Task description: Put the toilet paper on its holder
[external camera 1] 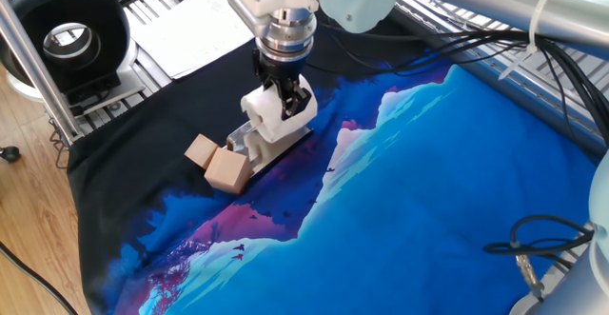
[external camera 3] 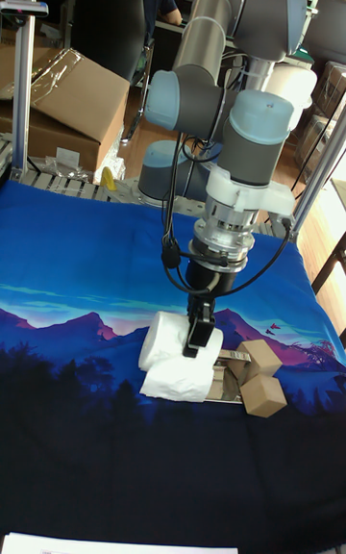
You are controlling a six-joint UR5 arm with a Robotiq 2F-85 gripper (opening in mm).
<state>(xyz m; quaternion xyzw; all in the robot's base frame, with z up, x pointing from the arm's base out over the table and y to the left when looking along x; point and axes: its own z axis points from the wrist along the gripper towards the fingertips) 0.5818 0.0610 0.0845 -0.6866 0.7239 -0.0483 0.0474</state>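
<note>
Fixed view, left to right: a black spool [external camera 1: 65, 31] sits at the far left edge, with white sheets [external camera 1: 195, 25] beside it. Two wooden cubes [external camera 1: 217, 162] rest on the blue cloth [external camera 1: 447, 191] at the near end of the holder [external camera 1: 285, 144], whose silver plate is mostly hidden. The roll [external camera 1: 271, 115] lies directly over the plate, held a little above it. The gripper [external camera 1: 285, 101] points straight down, its dark fingers [external camera 3: 199, 335] pinching the roll's upper side. In the tall view the roll [external camera 3: 178, 359] lies left of the cubes [external camera 3: 261, 379].
</note>
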